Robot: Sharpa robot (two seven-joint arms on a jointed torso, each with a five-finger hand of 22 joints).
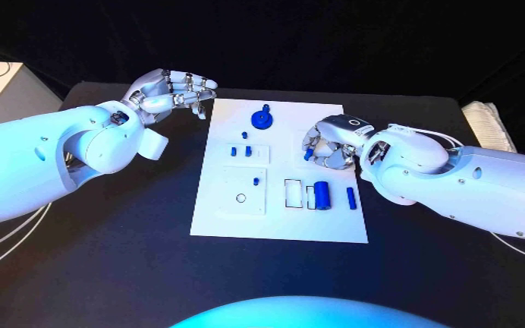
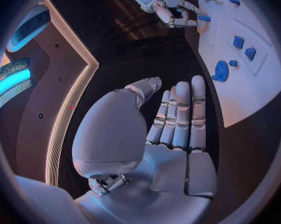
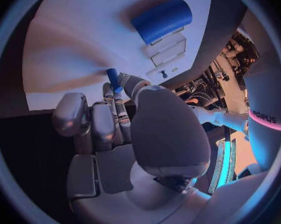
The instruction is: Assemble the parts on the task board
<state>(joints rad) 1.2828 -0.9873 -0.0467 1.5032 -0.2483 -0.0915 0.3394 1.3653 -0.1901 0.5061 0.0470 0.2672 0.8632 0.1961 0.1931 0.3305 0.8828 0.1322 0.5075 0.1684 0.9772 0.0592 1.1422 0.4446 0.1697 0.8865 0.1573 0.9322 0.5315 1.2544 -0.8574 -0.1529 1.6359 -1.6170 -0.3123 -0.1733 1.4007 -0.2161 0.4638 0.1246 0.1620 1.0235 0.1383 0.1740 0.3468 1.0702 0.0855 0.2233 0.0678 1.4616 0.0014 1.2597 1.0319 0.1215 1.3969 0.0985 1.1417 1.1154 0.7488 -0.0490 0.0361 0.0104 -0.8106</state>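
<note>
Task board [image 1: 279, 222]: your landmark, mid-table. Right hand [image 1: 328, 144] over its right edge, pinching a small blue peg [image 3: 113, 79]; blue cylinder [image 1: 322, 194] just nearer. Left hand [image 1: 175, 93] off its far-left corner, fingers apart, empty

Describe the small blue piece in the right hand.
The small blue piece is a short, smooth peg, plastic by its look. The right hand pinches it between its fingers over the right side of the white board, with its free end pointing down at the board.
</note>
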